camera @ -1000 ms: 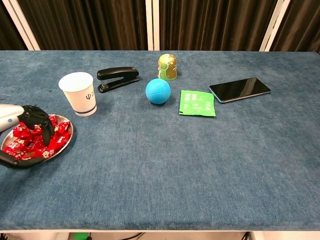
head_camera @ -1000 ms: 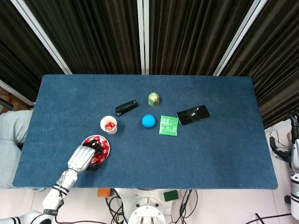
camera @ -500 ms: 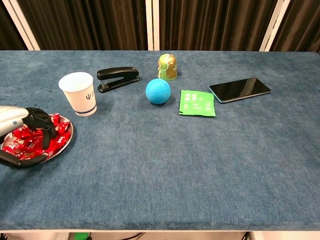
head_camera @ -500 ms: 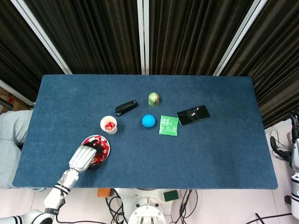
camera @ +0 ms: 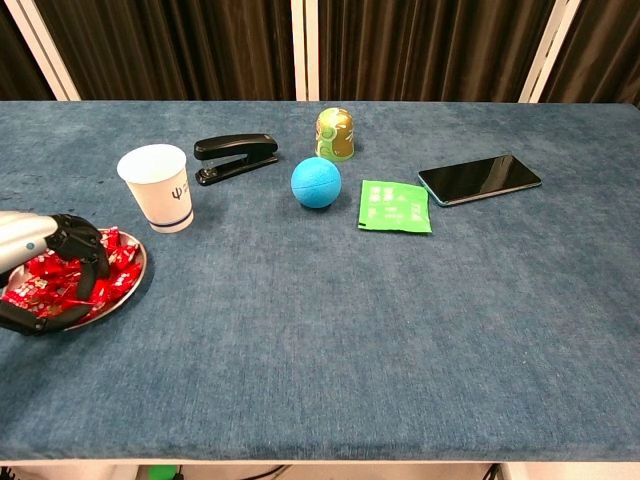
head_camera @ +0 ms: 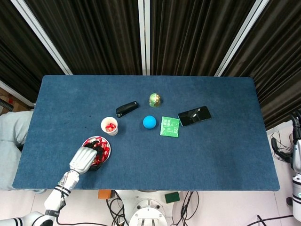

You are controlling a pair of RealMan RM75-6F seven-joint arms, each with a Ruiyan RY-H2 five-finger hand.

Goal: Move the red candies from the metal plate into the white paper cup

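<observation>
A metal plate [camera: 141, 270] heaped with red candies [camera: 116, 262] sits at the table's near left corner. My left hand [camera: 48, 258] lies over the plate's left half, its dark fingers curled down into the candies; the pile hides whether any is held. In the head view the left hand [head_camera: 85, 157] covers the near part of the plate [head_camera: 107, 142]. The white paper cup [camera: 157, 187] stands upright just behind the plate, and from above the cup [head_camera: 104, 123] shows red candies [head_camera: 111, 126] inside. My right arm [head_camera: 296, 141] hangs off the table's right side, its hand unclear.
Behind the cup lies a black stapler [camera: 235, 157]. A blue ball [camera: 316, 182], a green-gold egg-shaped pot [camera: 334, 134], a green packet [camera: 396, 206] and a black phone [camera: 480, 178] spread across the table's middle and right.
My left hand has dipped slightly over the plate, its fingers curling tighter among the candies. Nothing else moved.
</observation>
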